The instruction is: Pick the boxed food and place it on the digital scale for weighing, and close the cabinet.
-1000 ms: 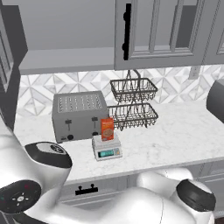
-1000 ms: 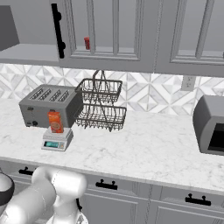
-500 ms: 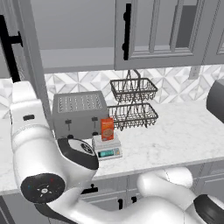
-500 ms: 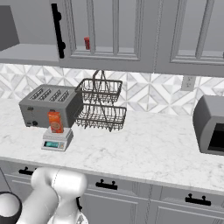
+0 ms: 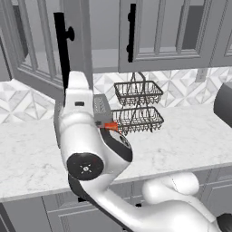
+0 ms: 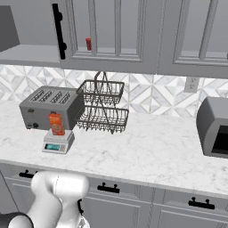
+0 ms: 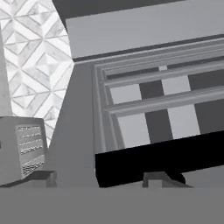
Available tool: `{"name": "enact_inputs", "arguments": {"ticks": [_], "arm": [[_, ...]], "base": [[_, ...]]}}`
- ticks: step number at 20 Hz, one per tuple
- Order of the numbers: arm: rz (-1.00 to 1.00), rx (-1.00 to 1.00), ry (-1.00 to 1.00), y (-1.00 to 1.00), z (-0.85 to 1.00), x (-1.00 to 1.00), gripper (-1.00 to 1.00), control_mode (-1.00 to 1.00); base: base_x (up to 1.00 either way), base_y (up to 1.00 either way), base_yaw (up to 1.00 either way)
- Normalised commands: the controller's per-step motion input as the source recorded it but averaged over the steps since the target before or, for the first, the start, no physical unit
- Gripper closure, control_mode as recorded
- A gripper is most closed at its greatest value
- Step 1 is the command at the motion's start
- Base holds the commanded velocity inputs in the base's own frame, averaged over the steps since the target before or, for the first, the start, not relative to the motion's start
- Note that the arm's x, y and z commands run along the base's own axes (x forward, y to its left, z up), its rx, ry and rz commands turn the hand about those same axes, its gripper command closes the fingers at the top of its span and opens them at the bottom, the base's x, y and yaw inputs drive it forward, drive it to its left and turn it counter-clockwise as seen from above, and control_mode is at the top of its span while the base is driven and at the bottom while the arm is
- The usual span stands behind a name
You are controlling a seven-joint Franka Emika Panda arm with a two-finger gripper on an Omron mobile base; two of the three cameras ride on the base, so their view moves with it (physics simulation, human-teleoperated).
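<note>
The boxed food, a small orange-red carton, stands upright on the digital scale in front of the toaster. Its edge peeks out from behind my arm. The cabinet's left door hangs open with its black bar handle toward me, while the right door is shut. My gripper is close up against the open door. Its black handle runs across just above my fingertips, which stand apart. The jaws are open and hold nothing.
A grey toaster sits behind the scale, beside a two-tier wire basket. A red can shows behind the shut door's glass. A grey appliance stands at the counter's right end. Base drawers run below.
My arm has swung up in front of the toaster toward the open door. In the left base view the door and its handle now sit further right. The jaws have narrowed.
</note>
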Motion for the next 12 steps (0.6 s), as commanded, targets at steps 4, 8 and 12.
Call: {"name": "enact_inputs", "arguments": {"ticks": [4, 8, 12], "arm": [[-0.07, 0.15, 0.03, -0.99, 0.0, 1.0, -1.0, -1.0], [-0.01, 0.12, 0.08, -0.76, -0.04, 1.0, -1.0, -1.0], [-0.01, 0.01, 0.0, -0.15, -0.33, 1.0, -1.0, -1.0]], "base": [[0.0, 0.0, 0.0], [0.0, 0.0, 0.0], [0.0, 0.0, 0.0]]}}
